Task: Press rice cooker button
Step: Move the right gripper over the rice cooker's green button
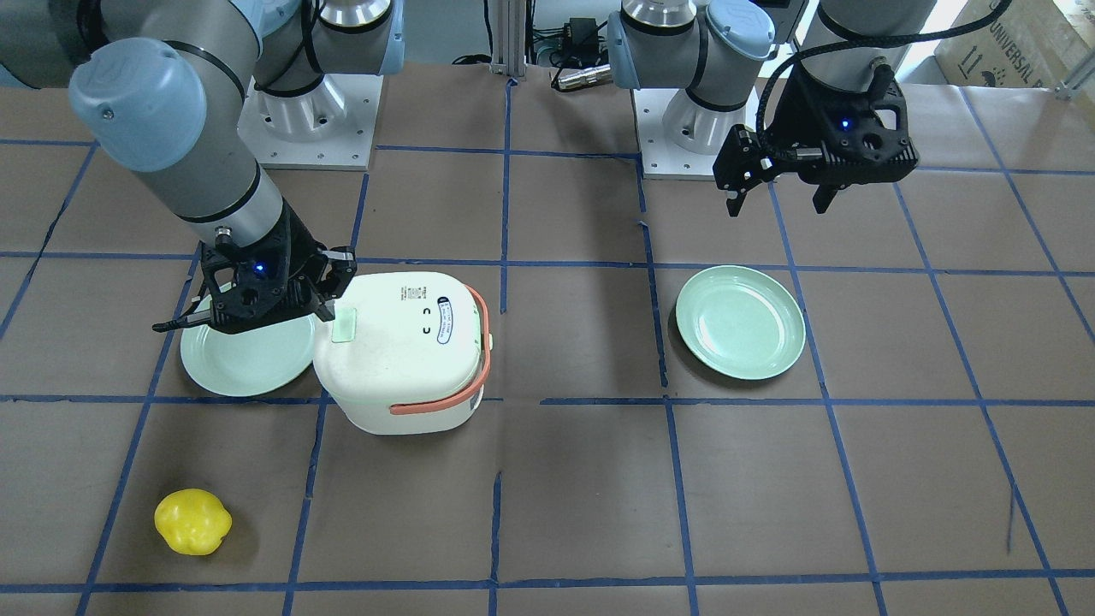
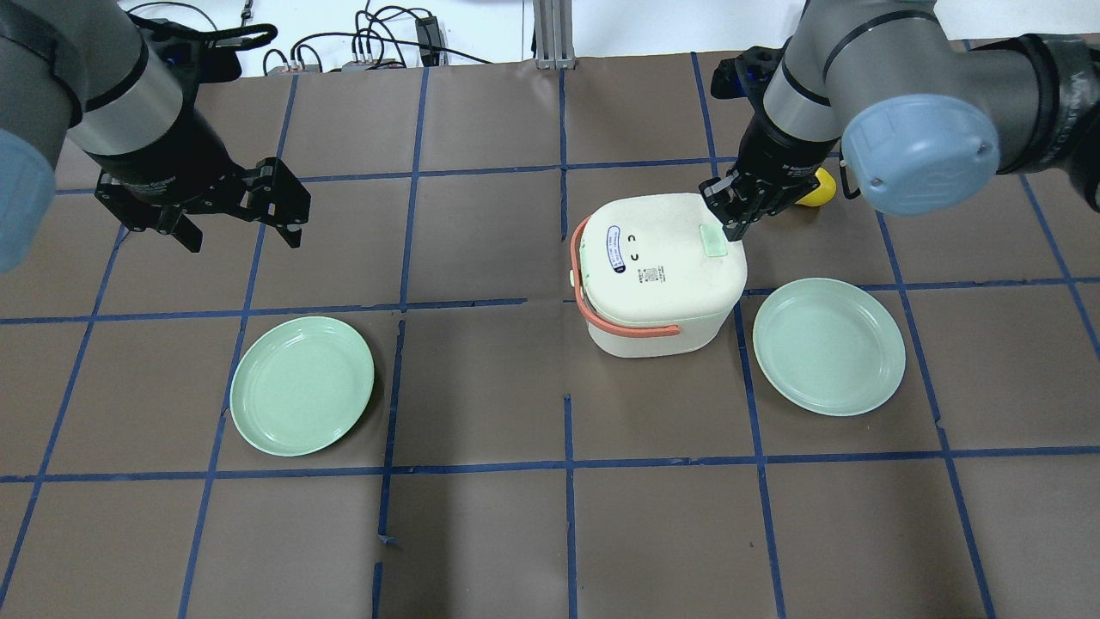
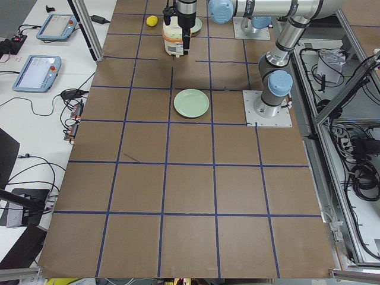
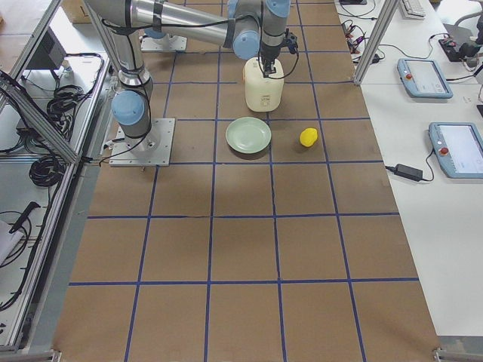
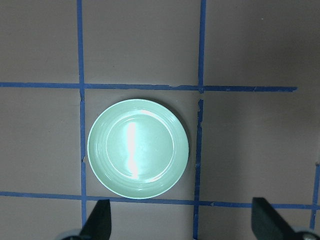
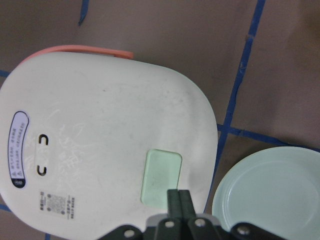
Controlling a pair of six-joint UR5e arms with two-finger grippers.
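Observation:
The white rice cooker (image 2: pixel 657 275) with a coral handle stands right of the table's middle, lid shut. A pale green button (image 2: pixel 713 239) sits on its lid; it also shows in the right wrist view (image 6: pixel 161 177). My right gripper (image 2: pixel 735 225) is shut and empty. Its joined fingertips (image 6: pixel 178 199) point down at the button's near edge. I cannot tell whether they touch it. My left gripper (image 2: pixel 241 239) is open and empty. It hovers high over the table, above a green plate (image 5: pixel 138 147).
One green plate (image 2: pixel 302 385) lies at the left. A second green plate (image 2: pixel 829 346) lies just right of the cooker, partly under my right arm in the front view (image 1: pixel 244 364). A yellow fruit (image 2: pixel 816 193) lies beyond my right wrist.

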